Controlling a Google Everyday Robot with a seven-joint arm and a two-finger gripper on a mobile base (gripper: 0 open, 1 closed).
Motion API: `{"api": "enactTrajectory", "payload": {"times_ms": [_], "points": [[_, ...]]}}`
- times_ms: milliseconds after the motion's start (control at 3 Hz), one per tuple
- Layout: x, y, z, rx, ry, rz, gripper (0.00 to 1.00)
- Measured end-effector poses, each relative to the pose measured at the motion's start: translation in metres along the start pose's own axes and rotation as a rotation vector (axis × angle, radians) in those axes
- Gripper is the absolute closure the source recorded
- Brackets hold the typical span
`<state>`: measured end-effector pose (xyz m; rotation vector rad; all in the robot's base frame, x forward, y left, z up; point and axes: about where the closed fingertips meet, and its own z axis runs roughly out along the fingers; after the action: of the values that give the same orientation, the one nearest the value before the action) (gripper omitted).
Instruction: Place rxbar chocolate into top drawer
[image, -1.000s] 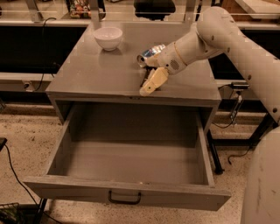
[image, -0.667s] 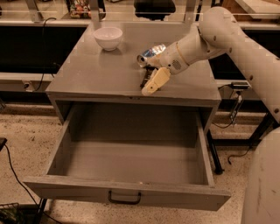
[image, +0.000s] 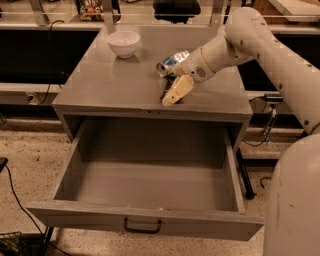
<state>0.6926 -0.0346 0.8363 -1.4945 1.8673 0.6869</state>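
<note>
We log one gripper (image: 175, 93) down at the cabinet top (image: 100, 85), its grip we cannot tell, one rxbar chocolate (image: 166, 90) touching it there, one can (image: 169, 62), one bowl (image: 123, 43), one top drawer (image: 210, 227) open below.

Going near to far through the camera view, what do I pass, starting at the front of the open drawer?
top drawer, pulled open → gripper, low over the cabinet top near its front edge → silver can → white bowl, farthest back.
</note>
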Motion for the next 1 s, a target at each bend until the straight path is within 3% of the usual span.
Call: {"api": "enactTrajectory", "payload": {"times_ms": [333, 667, 1000], "points": [[0.0068, -0.0106, 0.0051, 0.016, 0.016, 0.018, 0.00], [0.0142, -0.0169, 0.0060, 0.031, 0.025, 0.021, 0.18], [0.0162, -0.0161, 0.0005, 0.042, 0.010, 0.003, 0.49]]}}
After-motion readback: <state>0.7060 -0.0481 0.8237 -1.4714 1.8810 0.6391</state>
